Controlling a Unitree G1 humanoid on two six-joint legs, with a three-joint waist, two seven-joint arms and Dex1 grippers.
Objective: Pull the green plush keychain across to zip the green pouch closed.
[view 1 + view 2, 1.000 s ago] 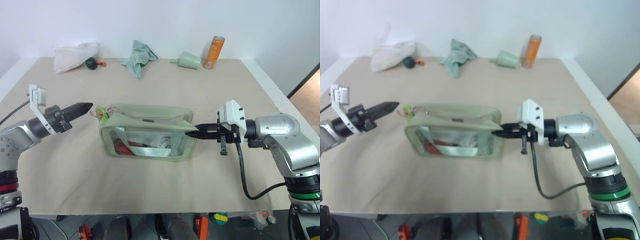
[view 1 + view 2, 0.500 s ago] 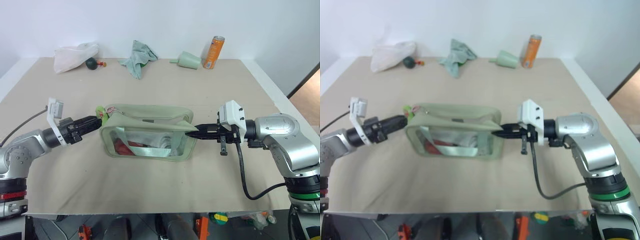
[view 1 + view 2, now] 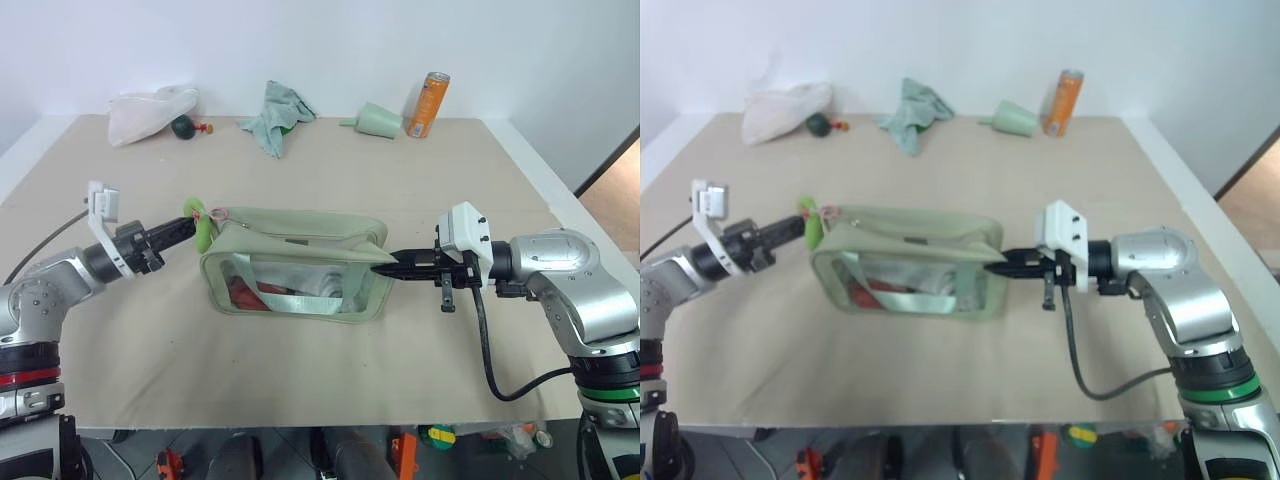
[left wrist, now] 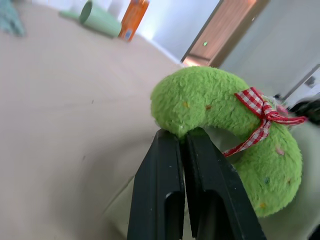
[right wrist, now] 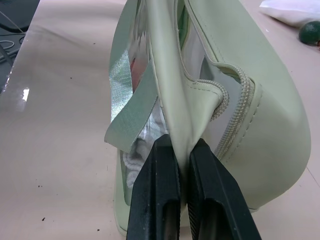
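The green pouch (image 3: 290, 265) lies mid-table with its clear panel facing me and its top zipper open. At its left end the green plush keychain (image 3: 203, 228), a fuzzy lime ring with a red checked bow (image 4: 257, 112), is pinched at its edge by my left gripper (image 4: 182, 135), which is shut on it. My left gripper (image 3: 188, 229) reaches in level from the left. My right gripper (image 3: 386, 266) is shut on the pouch's right end, pinching the fabric beside the zipper (image 5: 235, 112).
Along the back edge stand an orange can (image 3: 428, 104), a pale green cup on its side (image 3: 378, 120), a teal rag (image 3: 278, 112), a white bag (image 3: 150, 110) and a dark green ball (image 3: 181, 126). Bare tabletop surrounds the pouch.
My left gripper moved right to the pouch's left end, then shut on the keychain, which now stands raised off the pouch. The right gripper kept its hold and stayed still.
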